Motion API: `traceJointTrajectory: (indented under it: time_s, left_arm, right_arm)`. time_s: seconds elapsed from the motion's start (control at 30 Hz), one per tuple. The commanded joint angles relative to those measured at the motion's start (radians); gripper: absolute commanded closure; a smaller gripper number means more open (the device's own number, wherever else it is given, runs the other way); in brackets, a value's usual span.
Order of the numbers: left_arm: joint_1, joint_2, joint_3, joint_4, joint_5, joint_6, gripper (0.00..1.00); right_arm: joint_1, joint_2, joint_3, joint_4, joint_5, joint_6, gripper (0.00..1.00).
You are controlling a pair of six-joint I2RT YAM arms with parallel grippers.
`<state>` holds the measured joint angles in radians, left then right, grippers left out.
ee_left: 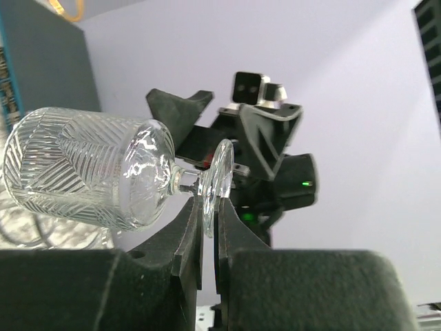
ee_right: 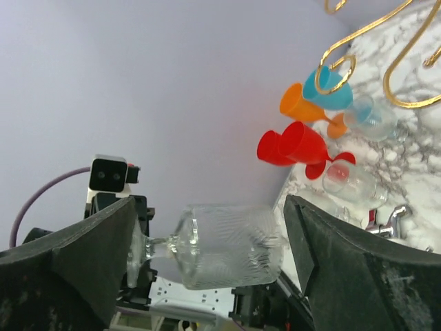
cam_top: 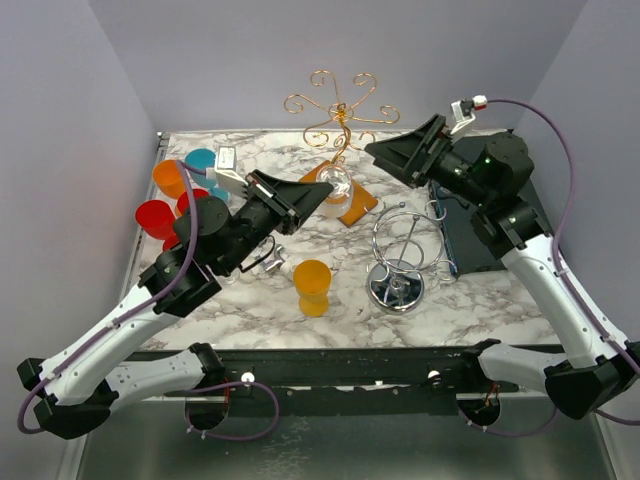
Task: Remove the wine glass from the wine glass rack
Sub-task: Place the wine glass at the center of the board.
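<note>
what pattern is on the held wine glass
Clear wine glass, etched leaf-like diagonal lines; best in left wrist view.

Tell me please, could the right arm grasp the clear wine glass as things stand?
Probably yes: the right hand, open, is just short of the wine glass bowl; the left hand pinches only its foot.

Wine glass (ee_left: 83,172) lies crosswise in the left gripper (ee_left: 209,217), foot between its fingers, bowl out to their left; right gripper (ee_right: 210,207) just beyond the tips, facing it; rack (cam_top: 338,112) behind both
</note>
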<state>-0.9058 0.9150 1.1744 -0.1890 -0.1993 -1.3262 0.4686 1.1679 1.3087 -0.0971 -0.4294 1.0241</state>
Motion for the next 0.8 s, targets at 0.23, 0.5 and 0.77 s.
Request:
traceJointTrajectory:
  time_s: [0.23,0.5,0.77]
  left_arm:
    - [-0.007,0.099,0.270,0.096,-0.012,-0.022,1.00]
    - [-0.003,0.211,0.386,0.141,0.053,-0.045,1.00]
    - [0.009,0.252,0.402,0.223,0.090,-0.074,1.00]
  right_arm:
    - [-0.141,0.024,-0.215,0.701,-0.318,0.345,0.02]
    - [-0.140,0.065,-0.241,0.929,-0.329,0.461,0.00]
    - [-0.140,0.110,-0.226,1.088,-0.342,0.564,0.04]
